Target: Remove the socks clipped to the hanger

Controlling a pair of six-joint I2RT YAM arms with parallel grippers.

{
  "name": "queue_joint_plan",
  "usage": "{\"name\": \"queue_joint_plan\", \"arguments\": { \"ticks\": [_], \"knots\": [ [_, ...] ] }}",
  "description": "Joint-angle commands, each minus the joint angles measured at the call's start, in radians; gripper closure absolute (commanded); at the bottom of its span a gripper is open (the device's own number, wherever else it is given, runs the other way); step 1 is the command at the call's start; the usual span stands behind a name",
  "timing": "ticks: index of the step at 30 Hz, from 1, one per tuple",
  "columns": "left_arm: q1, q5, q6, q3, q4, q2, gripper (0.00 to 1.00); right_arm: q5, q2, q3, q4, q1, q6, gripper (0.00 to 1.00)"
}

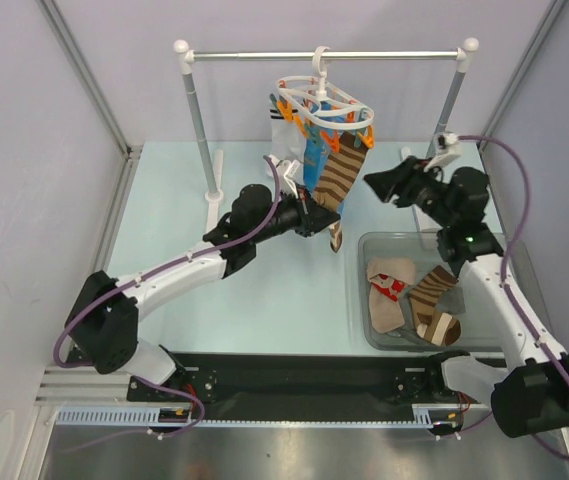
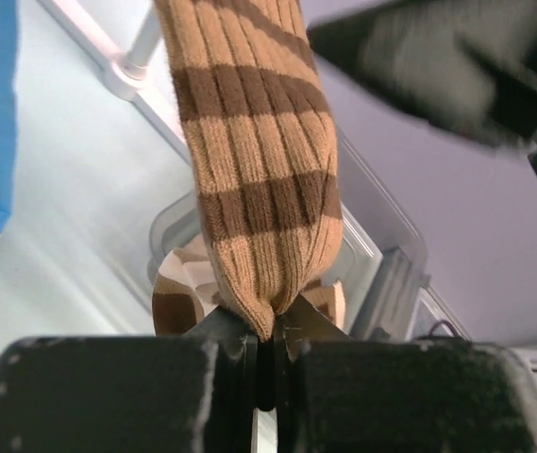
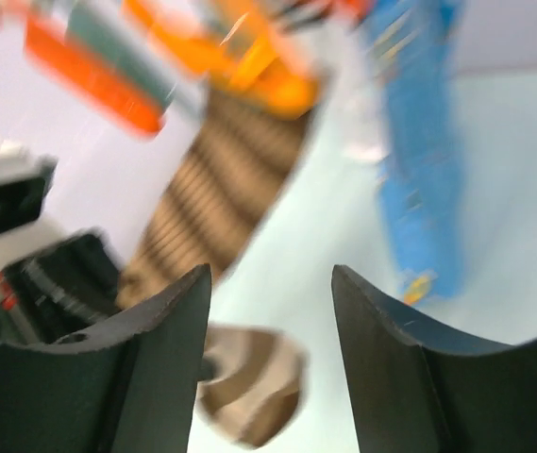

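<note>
Hanging from an orange clip (image 3: 282, 90) of the white plastic oval-ring hanger (image 1: 322, 100), a ribbed brown-and-tan striped sock (image 2: 259, 170) is pinched at its lower fold by the left gripper (image 2: 266, 344), whose black jaws are pressed together on the knit just below the hanger. The right gripper (image 3: 271, 283) is seen just right of the hanger, its curved black fingers parted with nothing between them. Other soft socks (image 1: 414, 295) are heaped in a clear rectangular bin (image 1: 434, 236) below and right of the hanger.
</note>
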Motion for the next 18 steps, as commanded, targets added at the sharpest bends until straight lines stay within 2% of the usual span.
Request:
{"name": "queue_joint_plan", "arguments": {
  "ticks": [1,6,11,15,18],
  "knots": [
    [0.015,0.104,-0.012,0.003,0.015,-0.044,1.0,-0.103,-0.063,0.065,-0.01,-0.115,-0.057,0.42],
    [0.018,0.137,0.001,0.021,-0.005,-0.018,1.0,-0.175,0.033,0.169,-0.002,-0.206,-0.106,0.43],
    [0.022,0.128,0.007,0.03,-0.029,0.008,1.0,-0.263,0.097,0.258,-0.005,-0.217,-0.107,0.45],
    [0.047,0.136,0.014,0.044,-0.051,0.034,1.0,-0.219,0.112,0.272,0.035,-0.215,-0.156,0.56],
    [0.056,0.142,0.014,0.049,-0.049,0.038,1.0,-0.221,0.181,0.321,0.021,-0.217,-0.213,0.56]
  ]
}}
